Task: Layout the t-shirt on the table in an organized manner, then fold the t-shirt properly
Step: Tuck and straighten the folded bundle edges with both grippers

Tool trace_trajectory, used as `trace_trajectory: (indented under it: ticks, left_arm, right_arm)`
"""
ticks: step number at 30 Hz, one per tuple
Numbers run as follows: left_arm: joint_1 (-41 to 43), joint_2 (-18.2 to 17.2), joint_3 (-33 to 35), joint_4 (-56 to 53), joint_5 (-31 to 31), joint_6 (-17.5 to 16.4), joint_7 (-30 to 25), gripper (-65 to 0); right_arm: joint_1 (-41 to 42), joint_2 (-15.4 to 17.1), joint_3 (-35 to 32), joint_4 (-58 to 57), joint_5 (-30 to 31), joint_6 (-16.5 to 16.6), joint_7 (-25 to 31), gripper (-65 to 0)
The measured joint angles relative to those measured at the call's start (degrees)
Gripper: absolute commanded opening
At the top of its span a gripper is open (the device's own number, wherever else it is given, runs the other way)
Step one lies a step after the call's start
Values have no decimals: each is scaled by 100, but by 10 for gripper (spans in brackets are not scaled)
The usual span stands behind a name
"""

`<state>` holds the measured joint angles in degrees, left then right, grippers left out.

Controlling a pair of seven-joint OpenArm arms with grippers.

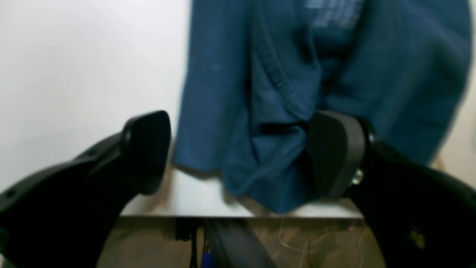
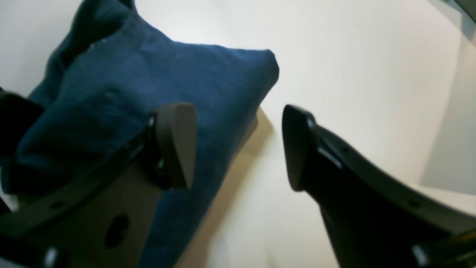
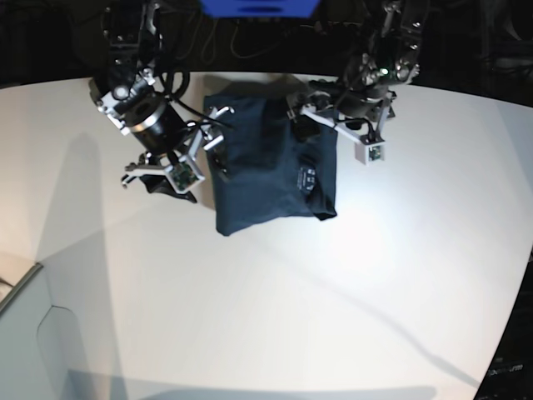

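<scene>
On the far half of the table, close to its back edge, the t-shirt lies partly gathered into a rough dark-blue block, with a small pale printed mark facing up near its right side. One lump of cloth, seemingly a sleeve, sticks out at the lower right in the base view. From the left wrist view the shirt's folds end just short of the table's edge, with a ribbed seam running diagonally through the cloth and the pale print blurred at the top.

Beside the shirt's upper right corner the left gripper stands with its jaws spread wide; bunched cloth sits between the fingers and lies against the right-hand one, but nothing is clamped. Over the shirt's left edge the right gripper is likewise spread, one finger above the blue cloth, the other over bare white table, holding nothing.
</scene>
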<state>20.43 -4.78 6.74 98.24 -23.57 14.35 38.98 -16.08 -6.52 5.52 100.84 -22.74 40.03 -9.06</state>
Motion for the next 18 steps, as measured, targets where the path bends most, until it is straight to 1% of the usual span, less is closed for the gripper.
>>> trace_trajectory:
  ticks: [5, 8, 10, 13, 15, 18]
  left_arm:
    - [-11, -15, -22, -57, -4, 0, 2, -83]
    - [131, -109, -72, 262, -24, -2, 48, -83]
    - [411, -243, -339, 575, -120, -98, 17, -83]
    - [809, -334, -957, 876, -26, -35, 63, -83]
    - [874, -345, -1335, 946, -7, -42, 39, -83]
    - [791, -317, -1357, 979, -13, -42, 35, -83]
  right_arm:
    - [0, -17, -4, 0, 2, 0, 7, -284]
    - [2, -13, -2, 0, 0, 2, 2, -284]
    - [4, -13, -4, 0, 0, 0, -2, -284]
    - [7, -13, -2, -2, -2, 2, -4, -284]
    - [9, -15, -4, -2, 0, 0, 4, -284]
    - [13, -15, -4, -2, 2, 0, 4, -284]
